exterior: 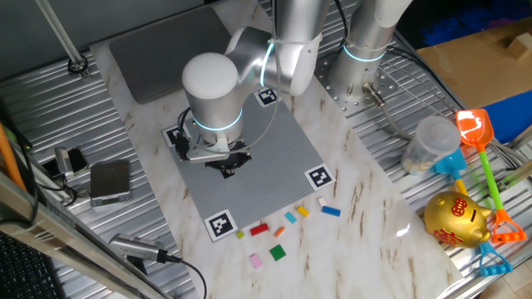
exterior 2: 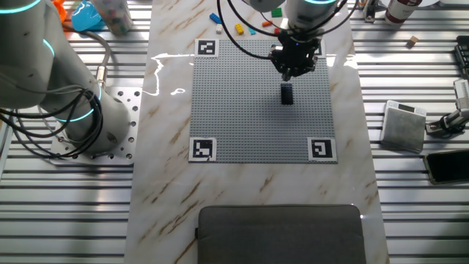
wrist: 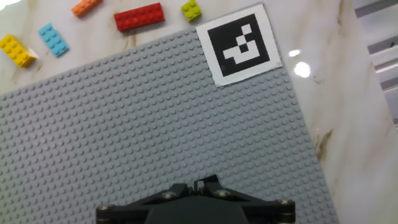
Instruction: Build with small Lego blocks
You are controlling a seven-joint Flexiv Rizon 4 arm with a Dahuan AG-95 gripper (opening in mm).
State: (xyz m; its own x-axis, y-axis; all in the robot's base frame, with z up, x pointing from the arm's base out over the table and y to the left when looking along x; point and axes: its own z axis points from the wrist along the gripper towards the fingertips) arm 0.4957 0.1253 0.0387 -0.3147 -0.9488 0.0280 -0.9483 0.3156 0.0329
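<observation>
Hand view: jaws (wrist: 198, 186) state unclear; only other fixed view shows black block (exterior 2: 286, 94).

Grey studded plate (wrist: 155, 118) with black-and-white markers (wrist: 239, 45); red brick (wrist: 139, 16), yellow brick (wrist: 17, 50).

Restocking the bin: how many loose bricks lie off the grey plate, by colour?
Red: 1
Orange: 1
Yellow: 1
Yellow-green: 1
Green: 1
Pink: 1
Light blue: 1
Blue: 1
White: 1
Total: 9
</observation>
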